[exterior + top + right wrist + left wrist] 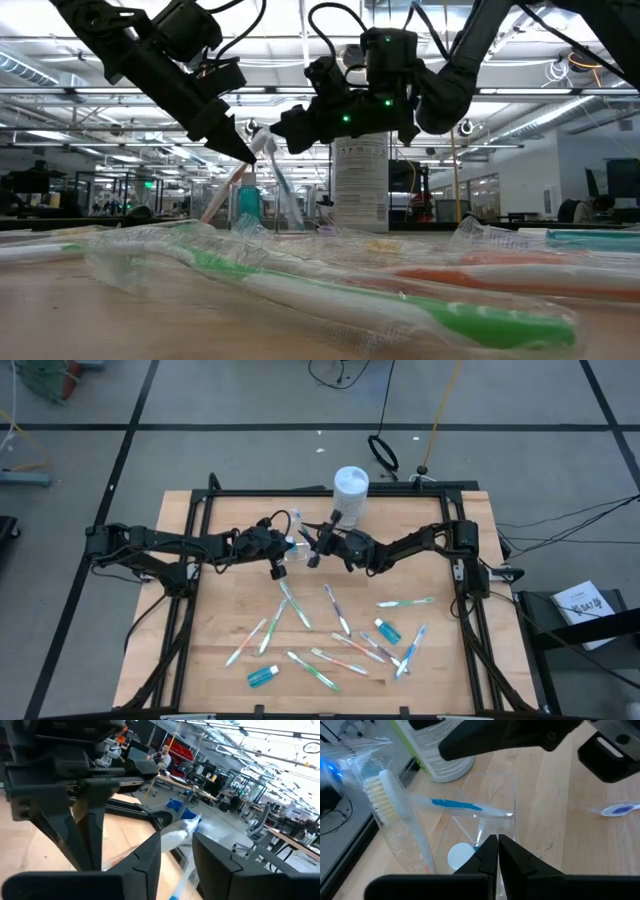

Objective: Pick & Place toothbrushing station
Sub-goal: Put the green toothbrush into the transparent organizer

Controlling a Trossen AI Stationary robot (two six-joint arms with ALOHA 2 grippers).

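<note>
My left claw [498, 851], pinched shut on the rim of the clear cup [485, 812], steadies it beside the white canister [351, 493] at the table's [230, 600] back. My right claw [177, 851] stands parted around a wrapped toothbrush [181, 832] over the cup, apparently dropping it in.

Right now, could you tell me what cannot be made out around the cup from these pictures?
- High view: the clear cup is mostly covered by both grippers above it.
- Right wrist view: whether the right gripper touches the wrapped toothbrush between its jaws; blurred.
- Left wrist view: what the left gripper, jaws shut, pinches; the cup wall is transparent.
- Low view: foreground toothbrushes are blurred.
</note>
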